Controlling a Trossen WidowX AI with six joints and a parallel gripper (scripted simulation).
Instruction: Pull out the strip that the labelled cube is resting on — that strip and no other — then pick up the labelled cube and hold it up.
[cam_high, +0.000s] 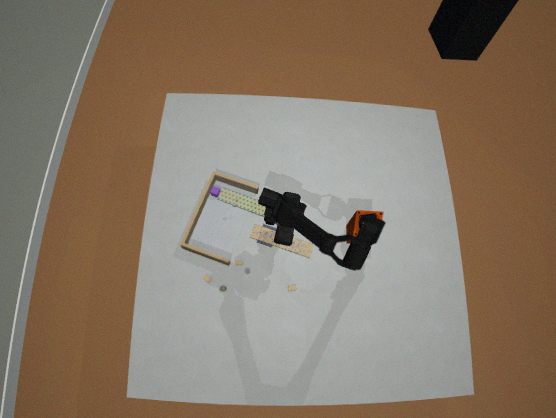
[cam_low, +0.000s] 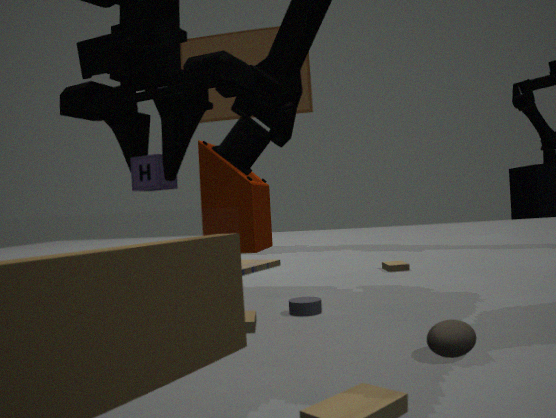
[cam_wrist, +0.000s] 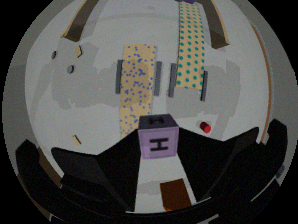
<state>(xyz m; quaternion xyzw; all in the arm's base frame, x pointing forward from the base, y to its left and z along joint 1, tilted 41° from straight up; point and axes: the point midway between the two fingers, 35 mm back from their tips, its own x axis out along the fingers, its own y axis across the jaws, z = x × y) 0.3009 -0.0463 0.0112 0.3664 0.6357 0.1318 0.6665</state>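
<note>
Purple and marked with a black H, the labelled cube (cam_low: 147, 172) is clamped between the two dark fingers (cam_low: 134, 131) of the gripper (cam_low: 150, 170) and is held well above the table (cam_low: 380, 320). The jaws are closed on its sides; the lettered face is seen between them in the wrist view (cam_wrist: 158, 143).

Directly below the jaws a tan strip with blue speckles (cam_wrist: 137, 84) is laid flat on the table, pulled out past the open side of the wooden frame (cam_high: 197, 215). Just beside it, further from the arm's orange base (cam_low: 234, 200), a second strip with green dots (cam_high: 240, 199) is seen — a second, plain purple cube (cam_high: 215, 191) is resting on its far end, inside a corner of the frame.

A small red cylinder (cam_wrist: 205, 127) is seen near the jaws in the wrist view. Further out, beyond the frame's open end, a dark disc (cam_low: 305, 305), a grey-brown ball (cam_low: 451, 338) and small tan blocks (cam_low: 395, 266) are scattered on the table.
</note>
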